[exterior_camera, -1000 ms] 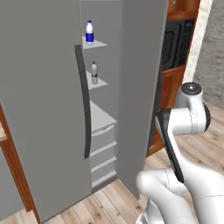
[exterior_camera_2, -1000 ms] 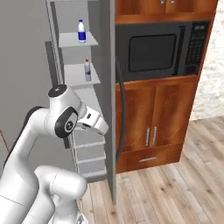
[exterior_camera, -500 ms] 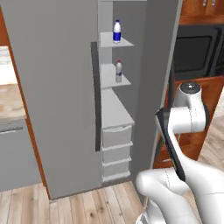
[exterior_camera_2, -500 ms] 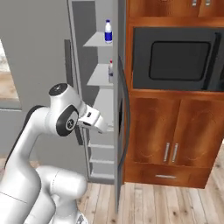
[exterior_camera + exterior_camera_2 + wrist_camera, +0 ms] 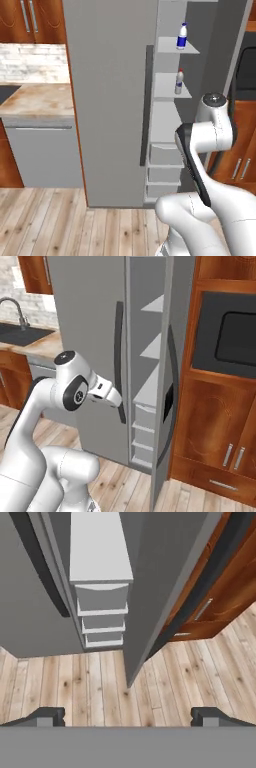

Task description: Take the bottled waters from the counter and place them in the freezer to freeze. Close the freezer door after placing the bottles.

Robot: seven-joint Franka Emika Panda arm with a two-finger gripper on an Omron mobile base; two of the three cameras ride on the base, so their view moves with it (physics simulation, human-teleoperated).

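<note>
I see both bottled waters on freezer (image 5: 170, 125) shelves: the blue-capped bottle (image 5: 183, 37) on the upper shelf, the red-capped bottle (image 5: 179, 82) one shelf below. The freezer door (image 5: 112, 100) stands ajar, perhaps nearly half shut. My gripper (image 5: 127, 716) hangs empty, jaws spread wide, above the wooden floor (image 5: 100, 687).

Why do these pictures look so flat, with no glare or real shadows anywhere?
Left base view: the freezer door is evenly grey, without glare; the bottles look soft and small. Hand view: sharp floorboards, lines splay outward. Right base view: the microwave reflects nothing.
</note>
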